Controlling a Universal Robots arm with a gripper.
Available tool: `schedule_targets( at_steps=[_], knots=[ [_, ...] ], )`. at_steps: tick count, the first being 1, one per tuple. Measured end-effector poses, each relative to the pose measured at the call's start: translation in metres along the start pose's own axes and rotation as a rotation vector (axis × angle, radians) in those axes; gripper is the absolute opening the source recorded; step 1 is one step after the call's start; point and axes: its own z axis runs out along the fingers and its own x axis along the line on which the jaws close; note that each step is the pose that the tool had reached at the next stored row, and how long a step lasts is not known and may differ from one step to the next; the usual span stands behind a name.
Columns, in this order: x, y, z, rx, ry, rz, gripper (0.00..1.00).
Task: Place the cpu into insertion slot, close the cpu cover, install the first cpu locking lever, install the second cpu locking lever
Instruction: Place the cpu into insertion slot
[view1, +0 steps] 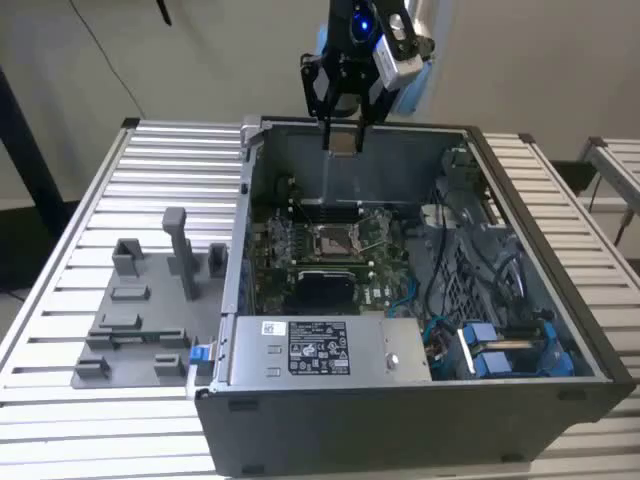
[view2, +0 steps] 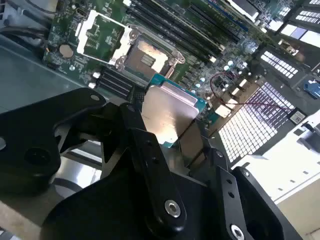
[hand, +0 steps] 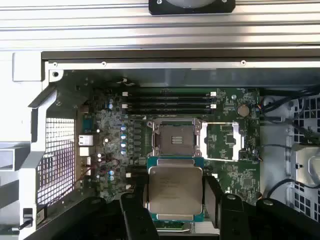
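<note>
Silvery-tan metal top on cpu (hand: 175, 192), smooth, satin sheen, faint reflections; teal-green board edge around it. Matt black tool (hand: 175, 201), fingers (hand: 136, 215) either coated metal or hard plastic, cannot tell which; shiny silver screws (view2: 171, 208) set in. Bright bare metal rim on insertion slot (hand: 176, 138), dark matt centre. Thin silver sheet metal for cpu cover (hand: 240, 142), polished, glary. Glossy green circuit board (hand: 107, 150), black plastic memory slots (hand: 170, 100). Matt grey painted sheet metal on computer case (view1: 400, 430), perforated metal grille (hand: 60, 160) in one wall. White paper label (view1: 320, 347), slight gloss. Ribbed bare aluminium counter (view1: 150, 170), satin. Matt grey plastic fixture plate (view1: 140, 320).
</note>
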Motion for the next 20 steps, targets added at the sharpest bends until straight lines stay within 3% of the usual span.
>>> schedule_targets(
  at_steps=[15,20],
  knots=[
    [0.0000,0.0000,0.0000,-0.0001,-0.0008,0.010,0.55],
    [0.0000,0.0000,0.0003,-0.0012,-0.0057,0.064,0.55]
  ],
)
